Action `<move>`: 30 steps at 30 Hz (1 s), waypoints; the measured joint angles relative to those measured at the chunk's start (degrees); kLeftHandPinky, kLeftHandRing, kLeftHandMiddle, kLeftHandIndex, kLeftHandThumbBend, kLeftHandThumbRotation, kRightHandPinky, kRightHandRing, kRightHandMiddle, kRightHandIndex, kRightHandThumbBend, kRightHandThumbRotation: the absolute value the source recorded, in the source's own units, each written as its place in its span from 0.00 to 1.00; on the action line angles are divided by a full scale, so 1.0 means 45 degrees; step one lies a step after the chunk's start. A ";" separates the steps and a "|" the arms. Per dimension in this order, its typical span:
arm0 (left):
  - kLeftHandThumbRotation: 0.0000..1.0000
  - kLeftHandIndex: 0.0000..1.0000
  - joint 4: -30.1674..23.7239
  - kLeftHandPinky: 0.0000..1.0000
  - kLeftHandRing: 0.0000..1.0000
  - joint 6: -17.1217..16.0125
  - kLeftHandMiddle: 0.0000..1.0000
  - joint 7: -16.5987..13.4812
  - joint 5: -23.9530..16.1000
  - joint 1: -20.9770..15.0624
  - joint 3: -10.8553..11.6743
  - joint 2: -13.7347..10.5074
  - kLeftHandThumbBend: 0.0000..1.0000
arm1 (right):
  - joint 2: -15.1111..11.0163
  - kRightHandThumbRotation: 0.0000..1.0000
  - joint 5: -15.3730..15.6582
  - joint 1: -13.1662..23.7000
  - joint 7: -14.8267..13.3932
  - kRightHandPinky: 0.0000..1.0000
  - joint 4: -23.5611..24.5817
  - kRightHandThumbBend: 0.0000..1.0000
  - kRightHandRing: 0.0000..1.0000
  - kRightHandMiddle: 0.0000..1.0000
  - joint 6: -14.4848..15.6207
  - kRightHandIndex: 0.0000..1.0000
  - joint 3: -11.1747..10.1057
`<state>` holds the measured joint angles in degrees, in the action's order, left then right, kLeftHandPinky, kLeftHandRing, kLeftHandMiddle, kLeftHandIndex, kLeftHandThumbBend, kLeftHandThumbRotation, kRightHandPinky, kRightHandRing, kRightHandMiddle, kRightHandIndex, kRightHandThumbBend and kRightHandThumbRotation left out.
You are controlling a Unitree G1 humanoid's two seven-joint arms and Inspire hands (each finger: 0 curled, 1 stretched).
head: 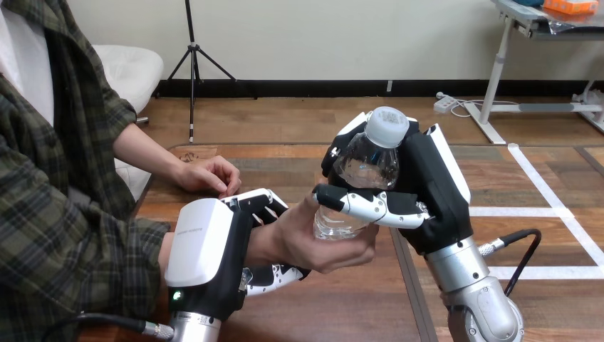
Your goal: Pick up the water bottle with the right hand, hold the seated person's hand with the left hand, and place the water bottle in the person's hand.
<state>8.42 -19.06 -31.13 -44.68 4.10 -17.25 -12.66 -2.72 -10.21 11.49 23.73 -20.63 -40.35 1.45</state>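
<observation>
- One water bottle (360, 171): clear, thin ribbed plastic with a pale round cap (387, 127). It is held up above the surface, tilted with the cap leaning to the view's right.
- The right robot hand (436, 192), with hard black casing and glossy white shells, is wrapped round the water bottle's upper half. Its jointed thumb crosses the front of the bottle.
- The person's nearer hand (320, 246) cups the base of the water bottle from below, with the thumb up along its side. It and the right robot hand are both on the bottle.
- The left robot hand (206, 246) has its smooth white back towards the camera. Its fingers are curled over and under the person's wrist (265, 242), clasping it.
- The person's farther hand (210, 174) rests loosely closed on the surface, near the rounded far-left corner.
- The surface (335, 306) is brown wood planking with visible grain and a dark seam running away from the camera. There is bare room in the middle foreground below the joined hands, and more beyond them up to the far edge.
- Count: one bottle, two robot hands, two hands of the person.
</observation>
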 measured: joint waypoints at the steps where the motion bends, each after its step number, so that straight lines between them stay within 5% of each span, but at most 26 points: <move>1: 0.00 0.45 0.0000 0.30 0.36 0.0000 0.42 0.0000 -0.0004 0.0000 0.0000 0.0000 0.86 | 0.0000 0.00 0.0000 0.0000 0.0000 0.31 0.0000 0.68 0.36 0.40 0.0000 0.39 0.0000; 14: 0.00 0.50 0.0001 0.34 0.43 -0.0005 0.49 -0.0023 -0.0055 0.0001 -0.0018 -0.0001 0.88 | 0.0008 0.00 -0.0005 0.0000 -0.0019 0.33 0.0000 0.68 0.37 0.40 0.0000 0.41 -0.0001; 30: 0.00 0.81 -0.0390 0.66 0.77 -0.0056 0.82 0.1052 0.0058 0.0034 -0.0034 -0.0077 0.89 | -0.0016 0.00 0.0485 -0.0017 -0.0408 0.46 0.0001 0.78 0.54 0.62 0.0000 0.64 -0.0010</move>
<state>6.67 -19.31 -26.40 -44.42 4.25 -17.41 -13.01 -2.80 -8.02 11.41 21.90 -20.63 -40.35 1.41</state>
